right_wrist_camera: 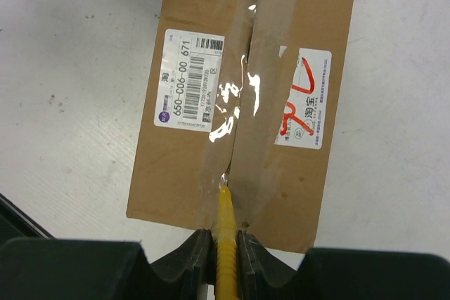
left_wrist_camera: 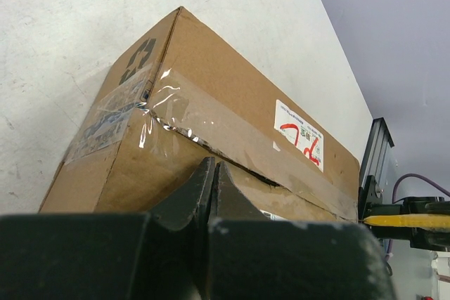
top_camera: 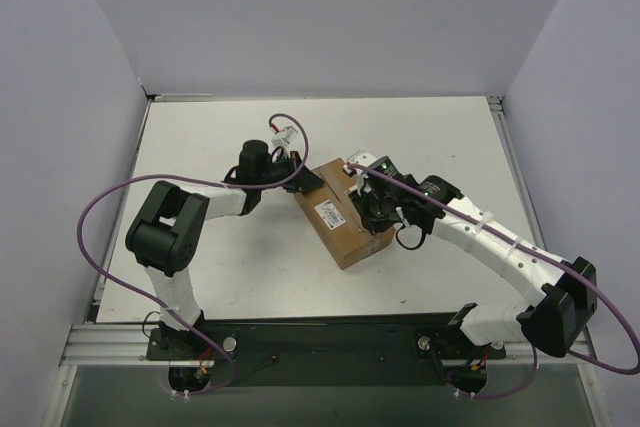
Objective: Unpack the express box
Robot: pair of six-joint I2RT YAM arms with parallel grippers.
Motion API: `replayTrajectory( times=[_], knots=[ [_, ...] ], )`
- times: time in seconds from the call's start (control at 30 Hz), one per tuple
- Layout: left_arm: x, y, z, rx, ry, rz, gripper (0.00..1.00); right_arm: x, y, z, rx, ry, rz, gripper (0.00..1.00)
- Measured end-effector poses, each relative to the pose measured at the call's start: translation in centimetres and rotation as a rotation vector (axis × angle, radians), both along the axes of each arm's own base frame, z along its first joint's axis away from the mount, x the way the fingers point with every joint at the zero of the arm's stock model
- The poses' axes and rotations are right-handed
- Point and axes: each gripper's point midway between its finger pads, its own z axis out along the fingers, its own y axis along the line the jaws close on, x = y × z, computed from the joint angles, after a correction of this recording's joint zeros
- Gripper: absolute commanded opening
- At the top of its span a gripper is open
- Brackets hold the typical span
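Currently the box (top_camera: 345, 222) lies flat on the surface (top_camera: 200, 137), directly under the right tool (top_camera: 368, 209), w/ the left tool (top_camera: 303, 177) at its opposite short end.

Left tool: its 2 fingers (left_wrist_camera: 200, 187) are pressed together w/ nothing btw. them. The tips sit right at the box's top edge; can't tell if they actually touch.

Right tool: clamped on a yellow knife (right_wrist_camera: 225, 223), fingers tight on both sides of the handle, aimed down at the box top. The knife tip rests on the tape (right_wrist_camera: 271, 33) along the center seam, just ahead of the right tool's fingertips and near the box end closest to that tool.

The tape is clear, wrinkled and shiny around the tip. In the left wrist view a dark gap shows along the seam just ahead of the left tool.

2 labels on top: a barcode label (right_wrist_camera: 190, 79) left of the knife line, a red-marked label (right_wrist_camera: 304, 100) right of it. Flaps otherwise look closed.
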Motion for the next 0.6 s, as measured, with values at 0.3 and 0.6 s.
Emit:
replayTrajectory(
  times=[0.3,0.6],
  knots=[
    [0.3,0.1,-0.1,0.023,-0.009,0.000,0.00,-2.6,-1.5,0.2,0.006,0.057,0.020,0.00],
    [2.2,1.1,0.1,0.055,-0.057,0.061,0.02,-5.6,-3.9,-1.1,-0.061,0.197,0.020,0.00]
  ],
)
